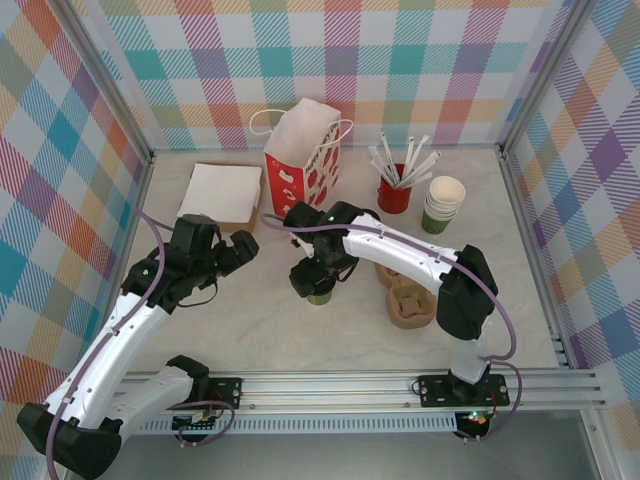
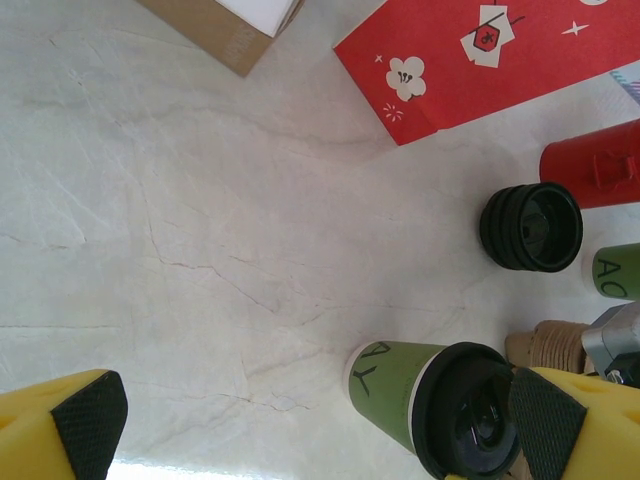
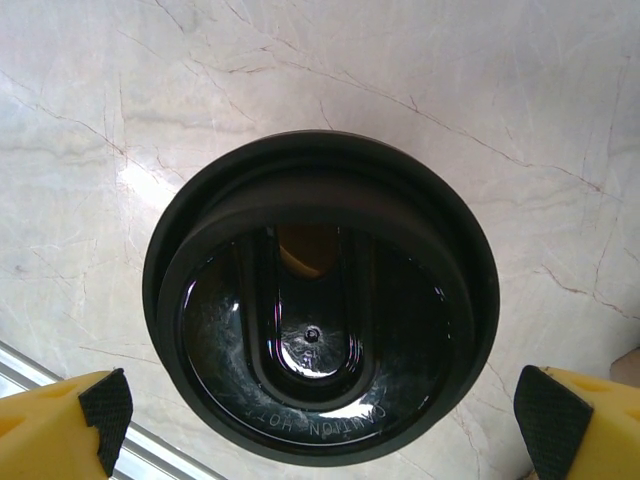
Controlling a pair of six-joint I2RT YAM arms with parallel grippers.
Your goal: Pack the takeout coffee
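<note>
The right gripper (image 3: 327, 408) hangs, jaws spread wide, over the takeout coffee (image 2: 390, 385); we should sink below the lid (image 3: 300, 220), squeeze gently and keep it upright. The left gripper (image 2: 317, 422) gapes too.

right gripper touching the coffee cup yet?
Apart. Right wrist view: right gripper open astride the takeout coffee, with bare table showing between it and both fingers.

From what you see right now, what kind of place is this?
Probably a robot test cell staged as a coffee counter: plaid walls on a metal frame, a red paper bag, and the lidded takeout coffee.
</note>
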